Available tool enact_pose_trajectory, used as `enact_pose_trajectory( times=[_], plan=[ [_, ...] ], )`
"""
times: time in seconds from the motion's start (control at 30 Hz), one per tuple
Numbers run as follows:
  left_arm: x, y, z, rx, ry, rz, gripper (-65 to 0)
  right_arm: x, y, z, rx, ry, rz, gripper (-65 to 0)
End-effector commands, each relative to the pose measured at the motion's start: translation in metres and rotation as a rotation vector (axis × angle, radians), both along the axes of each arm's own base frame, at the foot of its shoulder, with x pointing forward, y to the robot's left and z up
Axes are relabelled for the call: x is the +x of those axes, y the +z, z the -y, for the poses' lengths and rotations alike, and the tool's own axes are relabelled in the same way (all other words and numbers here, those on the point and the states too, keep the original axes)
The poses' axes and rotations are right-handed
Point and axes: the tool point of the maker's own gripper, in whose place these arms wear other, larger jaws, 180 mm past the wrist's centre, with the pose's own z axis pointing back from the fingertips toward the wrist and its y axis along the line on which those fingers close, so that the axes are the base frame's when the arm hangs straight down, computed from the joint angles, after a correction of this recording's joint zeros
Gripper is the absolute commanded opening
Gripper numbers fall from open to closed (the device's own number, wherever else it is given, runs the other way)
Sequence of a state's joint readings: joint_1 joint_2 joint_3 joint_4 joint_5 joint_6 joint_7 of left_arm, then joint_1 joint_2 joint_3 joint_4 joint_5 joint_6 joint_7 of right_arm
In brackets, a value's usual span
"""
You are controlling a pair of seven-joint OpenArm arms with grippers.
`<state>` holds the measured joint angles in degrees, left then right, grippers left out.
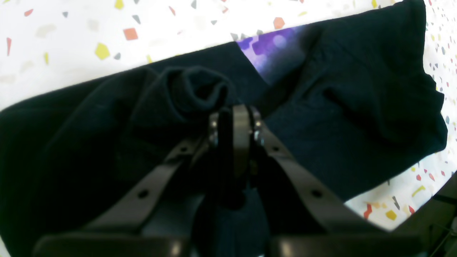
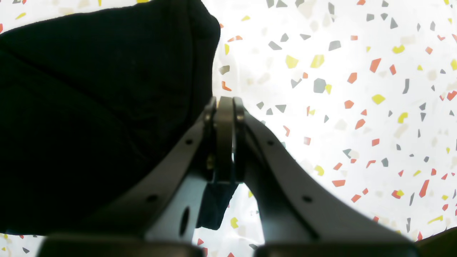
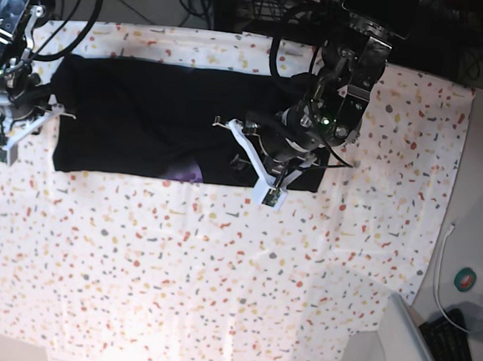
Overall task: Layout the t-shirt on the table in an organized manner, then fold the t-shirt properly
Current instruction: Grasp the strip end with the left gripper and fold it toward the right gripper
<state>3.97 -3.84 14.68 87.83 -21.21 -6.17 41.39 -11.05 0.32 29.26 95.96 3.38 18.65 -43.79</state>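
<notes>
Shirt [image 3: 146,119] lies as a wide black band across the surface [image 3: 218,271], toward 12 o'clock. Left pincer [image 1: 235,117] is closed, pinching a bunched fold near the purple print [image 1: 266,50]. Right pincer [image 2: 225,107] is closed and empty, beside the shirt's 9 o'clock edge.

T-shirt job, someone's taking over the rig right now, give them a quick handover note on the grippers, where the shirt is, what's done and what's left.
Left gripper: shut on a bunched ridge of the t-shirt, near the purple graphic.
Right gripper: shut and empty, beside the t-shirt's edge at the other end.
T-shirt: a long dark band across the far part of the table, held by the left arm only.
Done: roughly folded into a strip.
Left: the fabric is wrinkled around the left gripper; likely smooth it, then finish folding.
</notes>
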Motion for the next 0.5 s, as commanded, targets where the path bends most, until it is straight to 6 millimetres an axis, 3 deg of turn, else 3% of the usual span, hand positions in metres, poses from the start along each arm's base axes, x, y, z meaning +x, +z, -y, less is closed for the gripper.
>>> enact_pose_trajectory(
  times=[0.0,0.33,0.47],
  plan=[
    [0.0109,0.0136,0.0053,-0.03,0.002,0.047,-65.0,0.0087,0.0099,0.0051,-0.016,0.001,0.04,-65.0],
    [0.0121,0.0138,0.0047,-0.025,0.001,0.05,-65.0,0.0076,0.0091,0.0046,-0.015,0.002,0.037,-65.0],
    [0.0122,0.0137,0.0045,-0.024,0.001,0.05,-41.3,0.0084,0.0095,0.0041,-0.015,0.004,0.038,-65.0]
  ],
)
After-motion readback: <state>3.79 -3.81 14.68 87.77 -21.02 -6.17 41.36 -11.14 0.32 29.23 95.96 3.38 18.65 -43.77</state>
